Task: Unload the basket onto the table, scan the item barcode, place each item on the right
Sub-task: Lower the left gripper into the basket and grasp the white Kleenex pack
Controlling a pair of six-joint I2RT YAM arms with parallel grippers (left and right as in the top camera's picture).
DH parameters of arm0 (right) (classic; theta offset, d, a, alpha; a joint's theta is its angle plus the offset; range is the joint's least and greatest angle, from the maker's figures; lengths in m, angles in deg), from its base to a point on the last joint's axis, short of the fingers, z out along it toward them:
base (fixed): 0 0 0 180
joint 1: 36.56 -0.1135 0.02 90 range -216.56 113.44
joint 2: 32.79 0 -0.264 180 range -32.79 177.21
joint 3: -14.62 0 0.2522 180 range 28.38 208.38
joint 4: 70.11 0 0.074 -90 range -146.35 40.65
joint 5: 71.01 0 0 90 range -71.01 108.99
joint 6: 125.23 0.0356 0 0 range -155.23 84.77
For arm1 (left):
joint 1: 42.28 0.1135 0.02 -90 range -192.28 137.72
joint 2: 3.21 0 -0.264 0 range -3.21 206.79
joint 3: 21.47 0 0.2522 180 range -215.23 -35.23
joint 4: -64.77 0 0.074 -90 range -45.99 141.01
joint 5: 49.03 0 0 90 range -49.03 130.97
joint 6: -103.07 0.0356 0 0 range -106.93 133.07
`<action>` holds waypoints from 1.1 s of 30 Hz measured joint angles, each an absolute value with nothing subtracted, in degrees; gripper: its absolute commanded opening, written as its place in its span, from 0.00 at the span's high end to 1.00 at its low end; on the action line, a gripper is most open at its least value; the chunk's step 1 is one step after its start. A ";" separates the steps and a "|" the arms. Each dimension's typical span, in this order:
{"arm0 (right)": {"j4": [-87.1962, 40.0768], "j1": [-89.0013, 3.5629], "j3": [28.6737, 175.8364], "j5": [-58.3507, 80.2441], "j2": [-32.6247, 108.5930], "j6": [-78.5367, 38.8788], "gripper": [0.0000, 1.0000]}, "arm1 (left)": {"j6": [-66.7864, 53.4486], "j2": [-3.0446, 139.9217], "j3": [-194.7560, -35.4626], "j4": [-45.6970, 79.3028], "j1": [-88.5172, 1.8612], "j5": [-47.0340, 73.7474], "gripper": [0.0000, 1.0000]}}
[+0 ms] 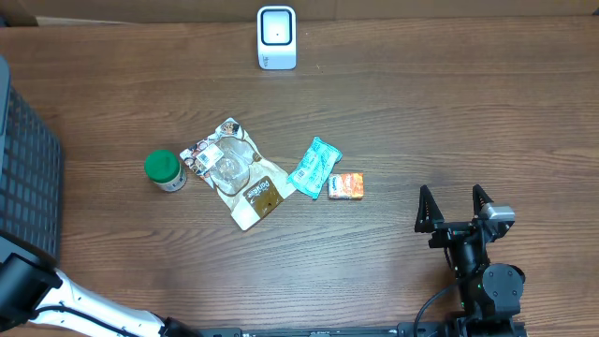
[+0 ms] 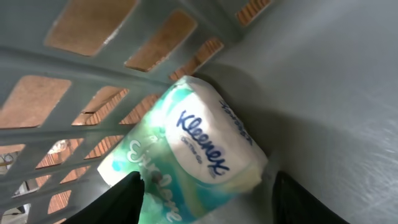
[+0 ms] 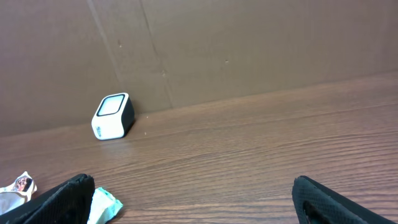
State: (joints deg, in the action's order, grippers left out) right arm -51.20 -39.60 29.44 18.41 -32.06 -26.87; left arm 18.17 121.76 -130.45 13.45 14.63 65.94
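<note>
One Kleenex pack, long axis diagonal, left hand spread astride, right hand wide

Matt, grained brown wooden table, green-and-white tissue pack wrapped in glossy plastic film, smooth grey plastic lattice basket, glossy white plastic scanner

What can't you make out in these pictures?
Kleenex pack: no barcode faces the left wrist view.
Left gripper: that view's bottom edge cuts its fingers; contact with the pack unclear.
Teal packet: right wrist view, cut by bottom edge.
Orange box: overhead, print too small.
</note>
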 measured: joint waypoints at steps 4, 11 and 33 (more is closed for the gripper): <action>-51.22 -39.60 29.44 18.37 -32.06 -26.87 0.00 | 18.19 122.20 -130.52 14.19 15.08 66.58 0.53; -51.20 -39.60 29.44 18.41 -32.06 -26.91 0.00 | 18.00 122.57 -130.63 14.82 15.19 66.75 0.67; -51.20 -39.60 29.44 18.39 -32.06 -26.89 0.00 | 4.51 117.02 -134.80 2.52 10.91 59.17 0.96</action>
State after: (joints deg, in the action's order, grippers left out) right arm -51.20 -39.60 29.44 18.39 -32.06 -26.89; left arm 4.51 117.02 -134.80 2.52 10.91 59.17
